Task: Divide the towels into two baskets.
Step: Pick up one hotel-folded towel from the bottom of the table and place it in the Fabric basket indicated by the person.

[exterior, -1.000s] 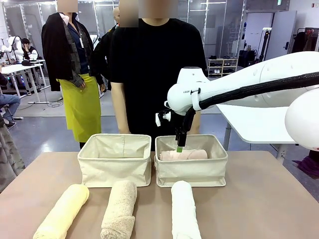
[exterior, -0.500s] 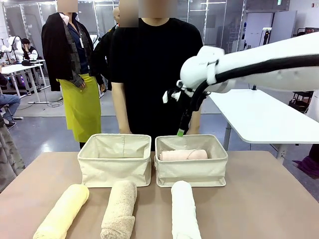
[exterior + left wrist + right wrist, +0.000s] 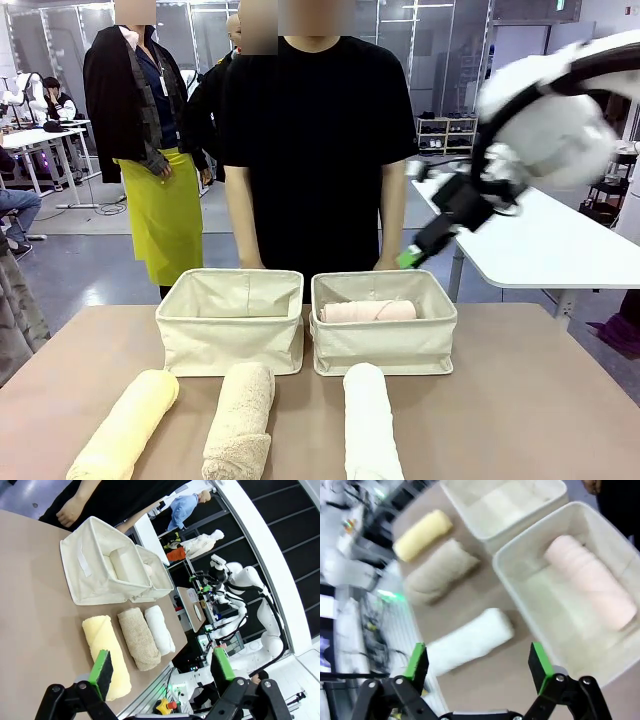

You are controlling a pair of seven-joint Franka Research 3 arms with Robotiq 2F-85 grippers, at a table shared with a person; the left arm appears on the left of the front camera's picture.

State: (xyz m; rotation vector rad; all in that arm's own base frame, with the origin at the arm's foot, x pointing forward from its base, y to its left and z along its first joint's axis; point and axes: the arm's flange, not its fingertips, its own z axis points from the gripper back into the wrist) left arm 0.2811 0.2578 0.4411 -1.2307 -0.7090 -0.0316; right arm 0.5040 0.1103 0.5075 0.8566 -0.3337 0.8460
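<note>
Right fingers (image 3: 408, 260) lifted off pink towel (image 3: 368, 311), open, left fingers (image 3: 104, 667) open, person (image 3: 310, 150) behind baskets (image 3: 232, 340)

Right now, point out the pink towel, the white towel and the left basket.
pink towel (image 3: 368, 312), front view, middle of the roll.
white towel (image 3: 372, 425), front view, middle of the roll.
left basket (image 3: 230, 345), front view, front wall.

Robotics lab in an open-plan hall.
A white robot arm (image 3: 545, 120) reaches in at upper right over a brown desk (image 3: 520, 400). White worktables (image 3: 540, 235) stand on the grey floor (image 3: 90, 270), with glass partitions (image 3: 200, 35) along the back, a low shelf unit (image 3: 445, 135) right of centre and cables (image 3: 100, 208) trailing at left.
</note>
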